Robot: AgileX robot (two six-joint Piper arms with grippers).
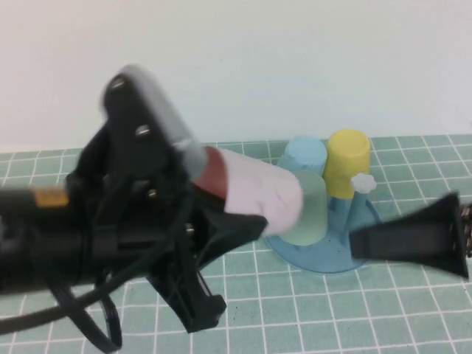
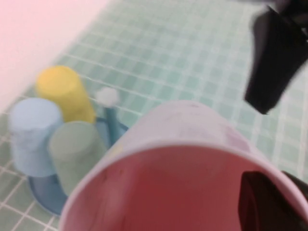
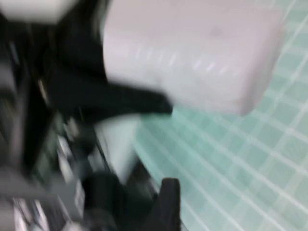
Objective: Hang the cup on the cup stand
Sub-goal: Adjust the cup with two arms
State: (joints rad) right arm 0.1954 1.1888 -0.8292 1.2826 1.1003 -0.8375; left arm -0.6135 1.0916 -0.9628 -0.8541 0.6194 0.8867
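Note:
My left gripper (image 1: 215,200) is shut on the rim of the pale pink cup (image 1: 262,195), with one finger inside and one outside. It holds the cup on its side in the air, base toward the cup stand (image 1: 324,259). The stand is a round blue tray holding upturned blue (image 1: 304,155), yellow (image 1: 346,162) and light green (image 1: 308,210) cups. One peg with a white flower cap (image 1: 361,183) is bare. The left wrist view looks into the cup (image 2: 168,192), with the stand (image 2: 45,199) beyond. My right gripper (image 1: 355,245) hovers just right of the stand, pointing left.
A green checked mat (image 1: 310,317) covers the table and a pale wall stands behind. The left arm and its cables (image 1: 88,243) fill the left of the high view. The right wrist view shows the pink cup (image 3: 192,57) and the left arm close by.

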